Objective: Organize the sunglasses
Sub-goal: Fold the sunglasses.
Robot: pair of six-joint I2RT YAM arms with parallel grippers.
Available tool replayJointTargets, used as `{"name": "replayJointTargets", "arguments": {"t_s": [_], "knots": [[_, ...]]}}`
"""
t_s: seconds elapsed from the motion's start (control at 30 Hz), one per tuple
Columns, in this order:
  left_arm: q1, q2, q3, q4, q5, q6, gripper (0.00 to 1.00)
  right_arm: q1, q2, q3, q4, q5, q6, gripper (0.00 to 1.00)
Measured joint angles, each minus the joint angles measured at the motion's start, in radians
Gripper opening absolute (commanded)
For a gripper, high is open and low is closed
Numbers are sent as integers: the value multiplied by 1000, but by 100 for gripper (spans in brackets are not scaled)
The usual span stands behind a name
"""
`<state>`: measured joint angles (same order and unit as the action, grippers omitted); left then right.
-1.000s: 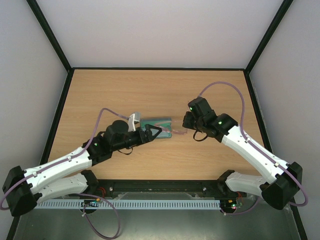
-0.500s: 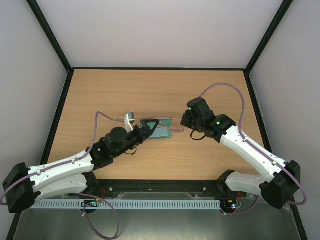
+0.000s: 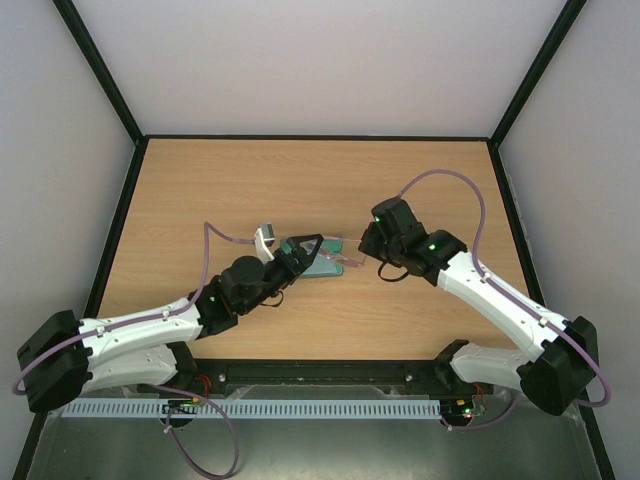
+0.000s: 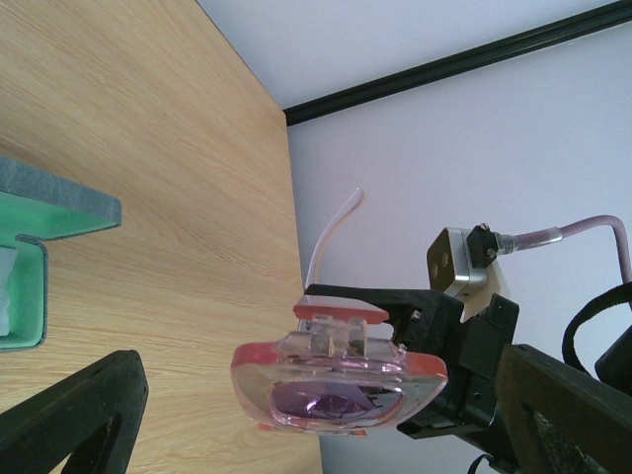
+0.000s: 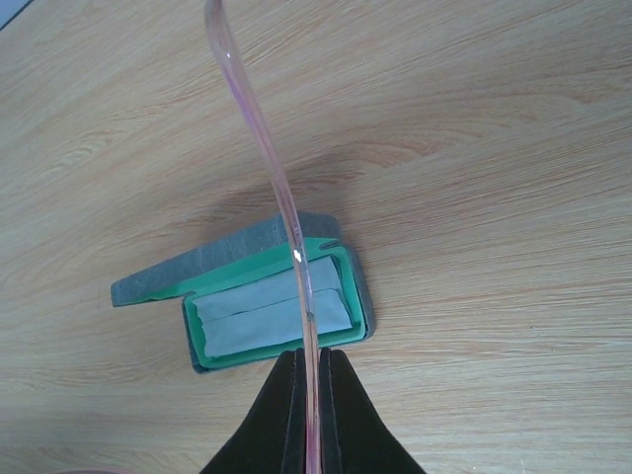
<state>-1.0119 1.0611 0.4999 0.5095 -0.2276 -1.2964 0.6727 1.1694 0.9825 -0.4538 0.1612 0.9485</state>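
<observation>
The sunglasses [image 4: 336, 380] have a thin pink frame and pinkish lenses, and hang in the air above the table. My right gripper [image 5: 314, 357] is shut on one slim arm [image 5: 281, 188] of them, just right of the case in the top view [image 3: 362, 254]. The other arm [image 4: 331, 232] sticks up, unfolded. My left gripper [image 4: 326, 420] stands open, its black fingers [image 4: 74, 415] on either side of the front lens without touching it. From above, that gripper [image 3: 308, 250] hovers over the left part of the case. The sunglasses [image 3: 347, 262] show there only faintly.
The grey-blue case [image 5: 336, 247] lies open on the wooden table [image 3: 250, 190], below the held glasses. Its green lining holds a folded light blue cloth [image 5: 262, 321], and its lid [image 5: 197, 267] stands up behind. Black rails [image 3: 115, 230] edge the table.
The left arm has swung its open gripper up and to the right, nearer the hanging sunglasses. The right gripper, still shut on the glasses' arm, has drifted slightly left.
</observation>
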Motion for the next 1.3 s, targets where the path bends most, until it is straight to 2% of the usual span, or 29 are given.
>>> {"name": "replayJointTargets", "arguments": {"t_s": [0.23,0.37,0.57,1.0,1.3], "knots": [[-9,43,8,15,-11,-2,98,0,14,-24,24,-11,3,1],[-11,58,12,23,-16,-3,92,0,21,-31,31,-16,3,1],[-11,79,24,28,-18,1,75,0,22,-38,42,-23,4,1],[-11,89,28,33,-27,6,63,0,33,-43,58,-27,6,1],[-11,106,40,11,-38,14,47,0,37,-43,59,-26,5,1]]}}
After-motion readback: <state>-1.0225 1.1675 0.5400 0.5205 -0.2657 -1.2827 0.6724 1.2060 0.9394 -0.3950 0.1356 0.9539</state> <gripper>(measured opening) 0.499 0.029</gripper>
